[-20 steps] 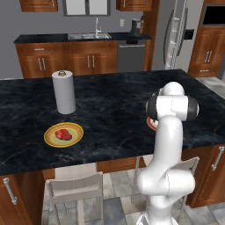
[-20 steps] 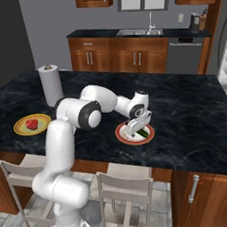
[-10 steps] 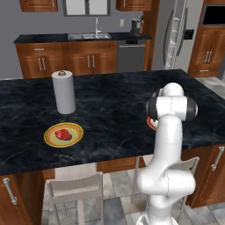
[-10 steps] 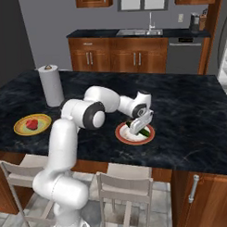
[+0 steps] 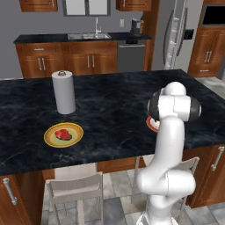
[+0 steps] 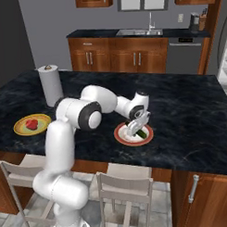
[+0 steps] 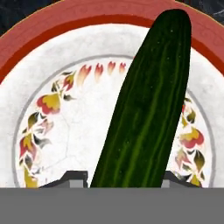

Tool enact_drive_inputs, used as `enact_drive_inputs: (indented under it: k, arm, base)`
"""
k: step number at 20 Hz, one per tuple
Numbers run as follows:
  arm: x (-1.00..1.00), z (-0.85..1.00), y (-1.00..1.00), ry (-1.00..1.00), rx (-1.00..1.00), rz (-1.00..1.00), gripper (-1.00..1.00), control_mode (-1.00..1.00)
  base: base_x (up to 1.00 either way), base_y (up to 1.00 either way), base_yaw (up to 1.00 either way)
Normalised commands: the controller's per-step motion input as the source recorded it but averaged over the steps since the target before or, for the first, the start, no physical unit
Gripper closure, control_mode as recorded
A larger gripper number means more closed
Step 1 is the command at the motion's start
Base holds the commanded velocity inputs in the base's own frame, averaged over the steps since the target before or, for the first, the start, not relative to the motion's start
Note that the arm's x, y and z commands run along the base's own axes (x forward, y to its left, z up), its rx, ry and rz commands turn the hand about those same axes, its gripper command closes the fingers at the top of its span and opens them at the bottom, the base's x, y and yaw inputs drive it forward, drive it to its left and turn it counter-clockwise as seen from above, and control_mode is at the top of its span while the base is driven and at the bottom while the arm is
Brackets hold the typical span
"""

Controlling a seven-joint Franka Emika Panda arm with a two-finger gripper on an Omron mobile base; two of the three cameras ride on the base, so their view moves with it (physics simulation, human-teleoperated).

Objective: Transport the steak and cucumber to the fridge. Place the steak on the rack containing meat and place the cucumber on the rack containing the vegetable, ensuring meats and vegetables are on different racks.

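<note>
The dark green cucumber [image 7: 148, 105] lies on a white plate with a red rim [image 7: 65, 57]. My gripper [image 7: 125, 179] is down over it, and its two fingertips [image 7: 74, 177] press against the cucumber's sides. From the right base view, the gripper [image 6: 136, 128] sits low on that plate [image 6: 123, 138] with the cucumber [image 6: 143, 134] poking out beneath it. The red steak [image 5: 63, 134] rests on a yellow plate [image 5: 50, 139] at the island's left; steak [image 6: 32, 123]. The grey fridge [image 5: 176, 35] stands at the back right.
A paper towel roll [image 5: 64, 92] stands upright behind the steak's plate, also paper towel roll [image 6: 50, 85]. Stools [image 6: 122, 189] line the island's near edge. The back counter holds a sink [image 5: 90, 35]. My own arm hides most of the cucumber's plate [image 5: 150, 124] in the left base view.
The hand has sunk a little lower onto the red-rimmed plate, with the fingers now at the cucumber's sides. The steak, its plate and the base have not moved.
</note>
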Motion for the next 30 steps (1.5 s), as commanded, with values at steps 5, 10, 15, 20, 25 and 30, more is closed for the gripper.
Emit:
enact_drive_inputs:
  k: [5,10,15,20,25,30]
  arm:
    - [-1.00,0.72,0.51,-0.03,0.00,0.00,1.00,-1.00]
    - [-1.00,1.00,0.60,0.00,-0.01,0.01,1.00,-1.00]
    - [-1.00,0.83,0.65,-0.04,-0.01,0.01,1.00,-1.00]
    - [-1.00,0.79,0.49,-0.13,-0.05,0.06,1.00,-1.00]
    - [-1.00,0.93,0.37,-0.04,-0.07,0.07,1.00,-1.00]
    - [-0.98,0.98,0.12,0.00,0.00,0.09,1.00,-1.00]
  base:
    - [0.00,0.00,0.00]
    - [0.00,0.00,0.00]
    - [0.00,0.00,0.00]
    - [0.00,0.00,0.00]
    - [0.00,0.00,0.00]
    - [0.00,0.00,0.00]
